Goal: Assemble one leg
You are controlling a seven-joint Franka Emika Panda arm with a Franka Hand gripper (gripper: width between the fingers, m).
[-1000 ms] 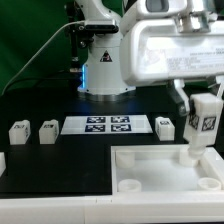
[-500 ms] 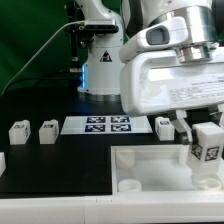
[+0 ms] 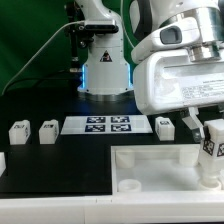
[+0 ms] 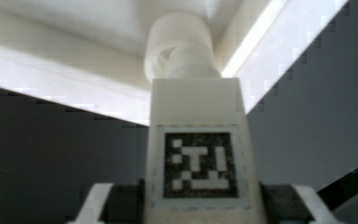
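My gripper [image 3: 212,138] is shut on a leg [image 3: 213,150], a small white block with a black-and-white tag, and holds it upright at the exterior view's right edge, over the near right corner of the large white tray-like piece [image 3: 150,168]. In the wrist view the held leg [image 4: 197,130] fills the middle, tag facing the camera, with my fingers [image 4: 108,203] on both sides; its far end is at the white tray's corner socket. Three more legs lie on the black table: two at the left [image 3: 18,132] [image 3: 48,131] and one right of the marker board [image 3: 165,127].
The marker board [image 3: 106,125] lies flat in the middle of the table. The robot's white base [image 3: 105,70] stands behind it before a green backdrop. A small white piece [image 3: 2,160] shows at the exterior view's left edge.
My gripper has moved toward the exterior view's right and slightly down with the leg in it, from above the tray's right part to its near right corner.
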